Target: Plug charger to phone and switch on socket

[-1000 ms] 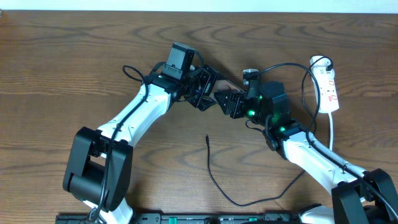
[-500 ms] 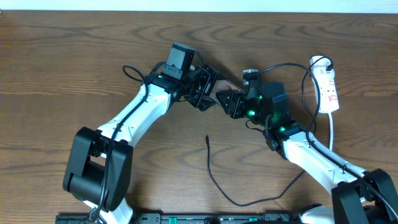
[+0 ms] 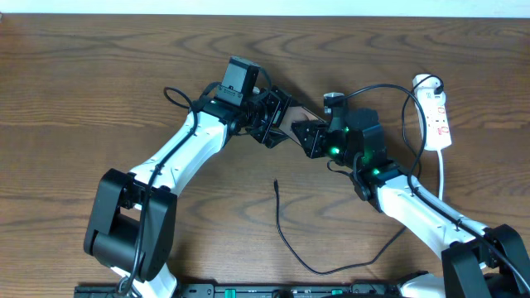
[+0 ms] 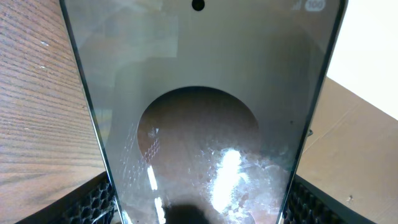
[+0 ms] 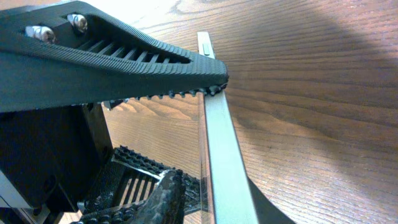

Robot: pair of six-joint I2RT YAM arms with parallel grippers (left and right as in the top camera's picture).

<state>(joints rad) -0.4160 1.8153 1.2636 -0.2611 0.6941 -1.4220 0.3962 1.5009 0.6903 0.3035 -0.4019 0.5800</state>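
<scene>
The phone [image 4: 199, 106] fills the left wrist view, its glass face reflecting light, and my left gripper [image 4: 199, 208] is shut on its two long edges. In the overhead view a broad patch of the phone [image 3: 296, 112] shows between my left gripper [image 3: 277, 124] and my right gripper [image 3: 305, 134]. In the right wrist view the phone's edge [image 5: 221, 149] runs past my right gripper [image 5: 193, 140], which is closing with its upper fingertip at that edge. The charger's plug tip [image 3: 276, 182] lies loose on the table below both grippers. The socket [image 3: 439, 116] lies at the far right.
The charger cable [image 3: 319, 269] loops from the tip towards the front edge and back right under my right arm. The socket's thick white cord [image 3: 443, 178] runs down beside that arm. The wooden table [image 3: 99, 83] stretches left of my left arm.
My right gripper has closed further. The left arm, the phone and the charger cable have not visibly moved.
</scene>
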